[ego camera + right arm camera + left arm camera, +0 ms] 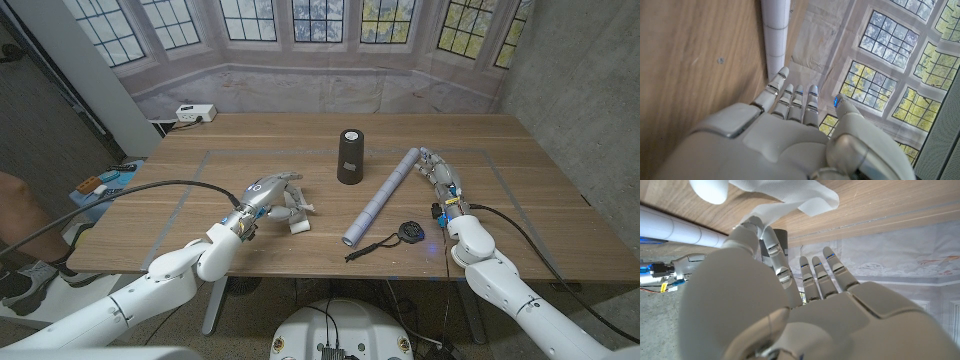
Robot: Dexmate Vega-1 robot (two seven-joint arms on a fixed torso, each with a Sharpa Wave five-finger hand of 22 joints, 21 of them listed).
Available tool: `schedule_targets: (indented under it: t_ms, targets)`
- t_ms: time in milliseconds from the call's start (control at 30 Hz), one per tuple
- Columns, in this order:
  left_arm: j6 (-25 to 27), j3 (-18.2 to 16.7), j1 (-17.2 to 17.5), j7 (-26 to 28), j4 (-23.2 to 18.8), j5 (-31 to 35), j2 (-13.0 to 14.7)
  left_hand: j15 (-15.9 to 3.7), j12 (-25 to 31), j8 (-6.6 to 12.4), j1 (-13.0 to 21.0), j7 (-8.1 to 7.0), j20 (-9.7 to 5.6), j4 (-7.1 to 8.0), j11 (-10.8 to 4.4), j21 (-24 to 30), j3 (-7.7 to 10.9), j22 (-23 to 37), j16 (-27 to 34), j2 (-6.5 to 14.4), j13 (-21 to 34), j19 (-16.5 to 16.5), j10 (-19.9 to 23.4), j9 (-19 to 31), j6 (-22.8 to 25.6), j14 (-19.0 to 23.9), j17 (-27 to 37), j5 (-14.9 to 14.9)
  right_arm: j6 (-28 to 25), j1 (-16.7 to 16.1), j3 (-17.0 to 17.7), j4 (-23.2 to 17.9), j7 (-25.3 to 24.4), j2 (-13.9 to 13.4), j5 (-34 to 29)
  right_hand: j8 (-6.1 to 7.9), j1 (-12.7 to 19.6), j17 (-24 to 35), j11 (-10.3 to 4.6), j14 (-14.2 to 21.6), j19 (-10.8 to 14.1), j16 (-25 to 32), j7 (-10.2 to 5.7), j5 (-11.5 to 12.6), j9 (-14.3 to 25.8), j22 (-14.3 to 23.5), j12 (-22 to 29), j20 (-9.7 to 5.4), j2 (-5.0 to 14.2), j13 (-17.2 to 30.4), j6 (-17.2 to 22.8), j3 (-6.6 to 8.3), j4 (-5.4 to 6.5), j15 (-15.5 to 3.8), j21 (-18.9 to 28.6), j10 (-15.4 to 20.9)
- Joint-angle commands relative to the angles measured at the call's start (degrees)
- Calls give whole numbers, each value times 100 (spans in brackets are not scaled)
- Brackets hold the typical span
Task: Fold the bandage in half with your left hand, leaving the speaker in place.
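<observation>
The white bandage (297, 212) lies crumpled on the wooden table (200, 165), left of centre. My left hand (264, 195) is at its left end; in the left wrist view the thumb and a finger (771, 240) pinch a corner of the bandage (795, 195), which is lifted off the wood. The black cylindrical speaker (350, 156) stands upright behind and to the right of the bandage, and its dark side (782, 234) shows past the fingers. My right hand (441, 180) stands at the table's right with fingers straight and nothing in it (790, 100).
A long white tube (381, 196) lies diagonally between the speaker and my right hand, close to its fingers (775, 35). A small black disc with a cord (409, 233) sits near the front edge. A power strip (195, 113) rests at the back left corner.
</observation>
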Motion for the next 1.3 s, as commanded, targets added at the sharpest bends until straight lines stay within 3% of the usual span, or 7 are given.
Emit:
schedule_targets:
  t_ms: [33, 300, 533, 833, 1067, 1300]
  targets:
    - [38, -79, 72, -222, -44, -174, 116, 42, -23, -28, 687, 6, 11, 23, 41, 9, 38, 12, -9, 753, 9, -42, -54, 26, -148, -20, 16, 38, -33, -51, 1, -41, -48, 21, -7, -30, -24, 19, 22, 64, 44, 47, 6, 6, 15, 23, -9, -178, 19, 20, 56, 45, 19, -103, 0, 29]
    - [21, -89, 30, -445, -19, -297, 180, 108, -62, -295, 612, 65, 28, 50, 143, -22, -6, 7, -39, 817, 10, -146, -231, 3, -795, -168, 8, 16, -77, -80, -8, -74, -112, 30, -34, -30, -25, 20, 13, 68, 40, 49, -1, 6, 15, 23, -9, -178, 23, 21, 59, 48, 23, -113, -2, 30]
    - [-67, -68, -37, -648, 7, -398, 230, 158, -73, -601, 507, -5, 50, 69, 206, -60, -59, 3, -71, 844, 9, -255, -408, -19, -1439, -321, -25, -11, -103, -125, -1, -136, -189, 30, -66, -29, -24, 21, 20, 71, 46, 50, 3, 6, 15, 23, -9, -173, 24, 21, 62, 50, 23, -112, 0, 32]
    - [-114, -77, -85, -897, -41, -510, 298, 236, -84, -854, 342, 84, 41, 116, 296, -114, -114, -1, -87, 860, 9, -394, -612, -57, -1900, -491, -36, -44, -100, -173, 12, -165, -207, 24, -64, -28, -20, 20, 9, 75, 50, 51, 0, 7, 16, 24, -9, -175, 27, 21, 66, 55, 23, -108, 2, 33]
    - [6, -127, -31, -1078, -232, -554, 380, 284, -87, -1026, 230, 62, 57, 127, 335, -158, -155, -3, -87, 854, 10, -505, -782, -86, -2273, -608, -44, -74, -48, -140, 24, -93, -97, 10, -13, -28, -18, 21, 3, 78, 50, 52, -7, 8, 16, 24, -9, -179, 30, 21, 68, 60, 25, -111, 1, 37]
    - [202, -172, 58, -1210, -481, -565, 417, 324, -90, -1106, 127, 107, 47, 143, 343, -189, -195, -4, -99, 847, 9, -584, -924, -105, -2543, -740, -47, -104, 8, -90, 36, 4, 66, -21, 64, -30, -16, 21, -2, 77, 49, 52, -8, 8, 16, 24, -9, -186, 33, 21, 64, 64, 26, -116, 1, 38]
